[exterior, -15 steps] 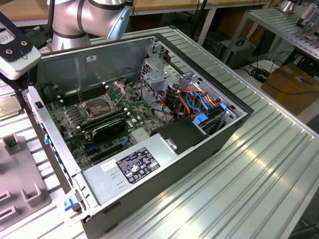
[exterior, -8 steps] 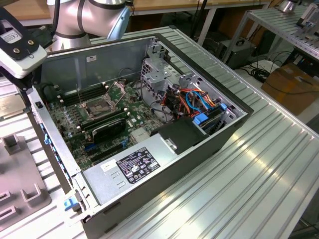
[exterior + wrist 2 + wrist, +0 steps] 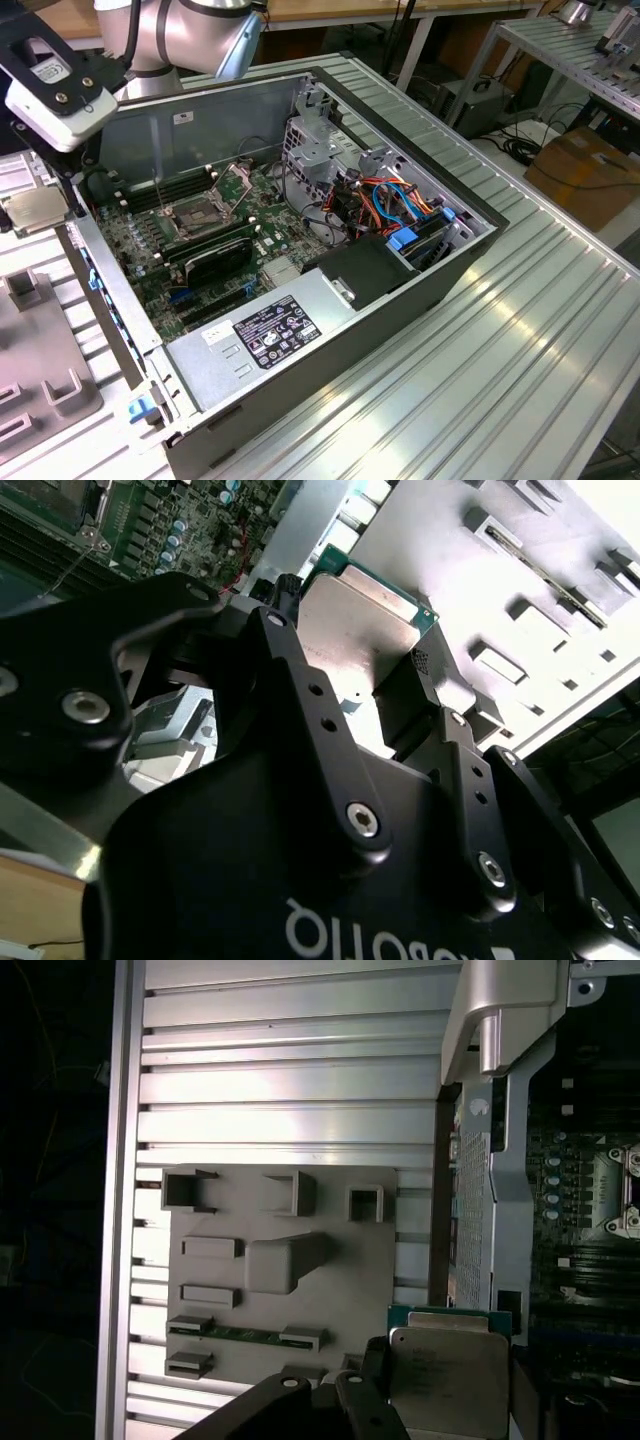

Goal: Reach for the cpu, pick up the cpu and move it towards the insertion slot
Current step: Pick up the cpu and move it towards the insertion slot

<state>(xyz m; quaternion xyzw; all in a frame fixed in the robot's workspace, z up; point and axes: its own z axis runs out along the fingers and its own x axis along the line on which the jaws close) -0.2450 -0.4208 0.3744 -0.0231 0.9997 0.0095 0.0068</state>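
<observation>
The cpu (image 3: 33,210), a thin silver-tan square chip, hangs outside the computer case at the exterior view's left, just above the grey fixture plate (image 3: 40,345). My gripper (image 3: 45,203) is shut on the cpu, its black fingers (image 3: 278,645) pressing on two opposite edges. Both wrist views show the cpu (image 3: 362,620) (image 3: 448,1380) held flat between the fingers. The insertion slot (image 3: 196,215), a square metal-framed socket with its lid raised, sits on the motherboard inside the case, to the exterior view's right of the gripper; it also shows as the socket (image 3: 622,1192) in the first wrist view.
The open case's metal side wall (image 3: 100,290) stands between the gripper and the motherboard (image 3: 200,260). The fixture plate (image 3: 280,1250) carries several raised blocks. A drive cage and cables (image 3: 390,200) fill the case's far end, a power supply (image 3: 270,335) its near end.
</observation>
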